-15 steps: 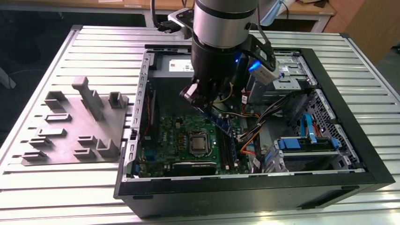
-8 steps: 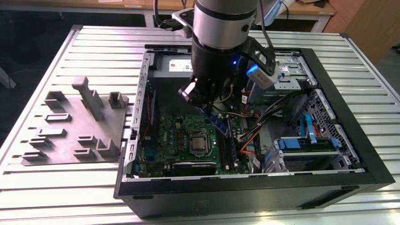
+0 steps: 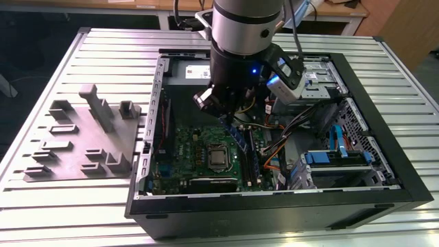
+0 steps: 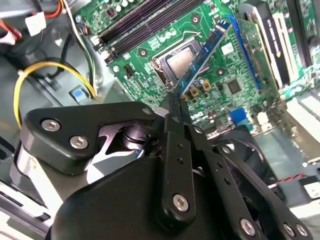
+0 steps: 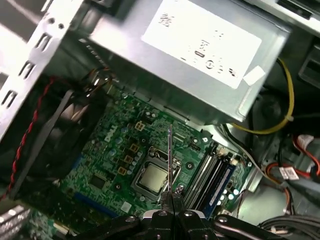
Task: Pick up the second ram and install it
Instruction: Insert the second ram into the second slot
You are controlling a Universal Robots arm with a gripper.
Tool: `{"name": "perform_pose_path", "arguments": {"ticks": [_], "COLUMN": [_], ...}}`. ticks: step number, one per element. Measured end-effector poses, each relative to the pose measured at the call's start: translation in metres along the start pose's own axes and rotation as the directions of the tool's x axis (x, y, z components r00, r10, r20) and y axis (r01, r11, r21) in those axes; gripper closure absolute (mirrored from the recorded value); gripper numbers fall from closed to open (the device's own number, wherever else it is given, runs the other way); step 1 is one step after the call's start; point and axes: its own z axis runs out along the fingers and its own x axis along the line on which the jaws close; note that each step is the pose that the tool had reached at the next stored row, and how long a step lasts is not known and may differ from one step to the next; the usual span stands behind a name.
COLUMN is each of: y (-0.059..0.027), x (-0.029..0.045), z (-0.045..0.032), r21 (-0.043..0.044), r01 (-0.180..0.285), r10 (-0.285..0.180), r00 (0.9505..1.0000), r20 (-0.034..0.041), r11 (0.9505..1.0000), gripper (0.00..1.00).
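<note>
Second ram (image 4: pixel 205 55) hangs pinched in the gripper (image 4: pixel 176 102), tilted above the green motherboard (image 4: pixel 197 22) near its processor socket (image 4: pixel 175 62)

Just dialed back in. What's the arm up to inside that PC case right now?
The arm is down inside the open computer case, and its claw is shut on the second ram, pinching it by one end. The stick hangs above the green motherboard. In the first wrist view it sits edge-on over the processor socket, beside the long memory slots. It is not yet seated in a slot.
</note>
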Motion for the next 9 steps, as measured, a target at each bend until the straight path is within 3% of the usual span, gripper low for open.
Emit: {"name": "perform_pose_path", "arguments": {"ticks": [5,9], "y": [-0.0001,-0.0001], "x": [0.0000,0.0000], "z": [0.0011,0.0020], "r21": [0.0001,-0.0002], "r01": [-0.090,-0.163], "r10": [0.090,0.163], "r00": [0.9960,0.9867], "r20": [0.0046,0.0084], "r11": [0.9960,0.9867], "gripper": [0.89,0.89]}}
